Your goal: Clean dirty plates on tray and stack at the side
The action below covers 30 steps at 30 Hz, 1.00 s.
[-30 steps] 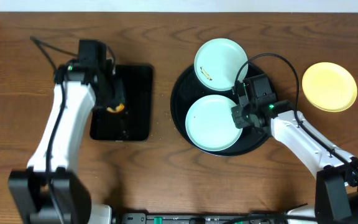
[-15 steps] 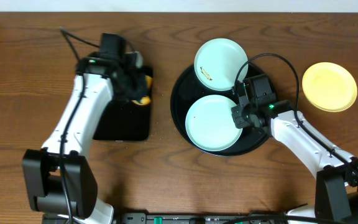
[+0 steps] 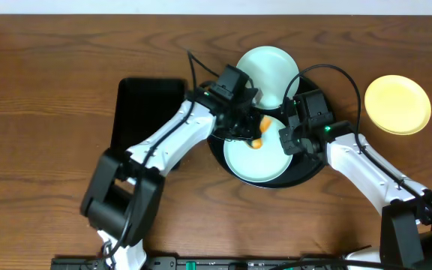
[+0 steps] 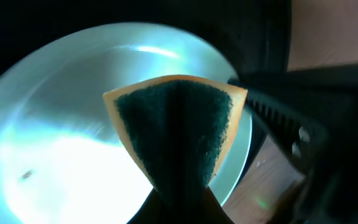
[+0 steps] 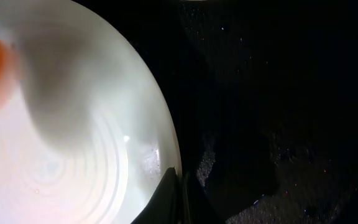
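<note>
Step in hand was scrubbing: the first of the two mint plates on the tray [image 3: 315,169]. Left fingers [image 3: 250,133] were clamped on the sponge [image 4: 176,134], folded with the green face toward the wrist camera, just over the front plate [image 3: 253,161]. I couldn't tell whether it was touching.

Right fingers [image 5: 178,196] were closed, tips at that plate's right rim. They looked like a brace, but I couldn't confirm a pinch.

Left arm was stretched across to the tray with the wrist pitched down. Right arm was low, coming in from the right.

Next you needed to press the sponge down and sweep it over the small brown speck [image 4: 27,175], with the right side holding the plate steady.

The back plate [image 3: 268,67] sat over the tray's far rim, smudge unwiped. The yellow plate [image 3: 397,103] was on the surface, right of the tray. Task looked about a third done.
</note>
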Each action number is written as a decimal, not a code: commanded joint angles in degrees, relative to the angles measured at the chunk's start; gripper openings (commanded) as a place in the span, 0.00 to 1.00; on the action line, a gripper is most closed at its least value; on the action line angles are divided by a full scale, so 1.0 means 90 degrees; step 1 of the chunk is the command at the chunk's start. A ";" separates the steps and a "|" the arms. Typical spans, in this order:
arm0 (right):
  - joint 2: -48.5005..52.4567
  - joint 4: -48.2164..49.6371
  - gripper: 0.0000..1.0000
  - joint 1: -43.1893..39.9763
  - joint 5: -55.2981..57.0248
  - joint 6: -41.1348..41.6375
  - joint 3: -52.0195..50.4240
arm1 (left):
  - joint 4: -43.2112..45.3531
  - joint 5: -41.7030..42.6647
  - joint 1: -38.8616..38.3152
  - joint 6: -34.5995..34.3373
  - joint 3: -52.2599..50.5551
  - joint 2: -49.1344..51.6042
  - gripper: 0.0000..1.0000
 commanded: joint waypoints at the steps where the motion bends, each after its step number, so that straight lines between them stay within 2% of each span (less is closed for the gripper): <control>1: -0.0058 -0.0010 0.01 -0.0032 -0.0010 0.0090 -0.0034 | 0.0294 0.0352 -0.0068 -0.0697 0.0015 0.0333 0.07; 6: -0.0058 -0.0027 0.01 -0.0034 -0.0007 0.0090 -0.0034 | 0.0226 0.0255 0.0010 -0.0959 0.0015 0.0585 0.07; 16: -0.0058 -0.0032 0.01 -0.0032 -0.0007 0.0090 -0.0034 | -0.0680 -0.0610 0.0233 -0.1098 0.0012 0.0687 0.07; 30: -0.0058 -0.0039 0.01 -0.0034 -0.0007 0.0090 -0.0034 | -0.1401 -0.0605 0.0474 -0.1010 0.0010 0.0687 0.07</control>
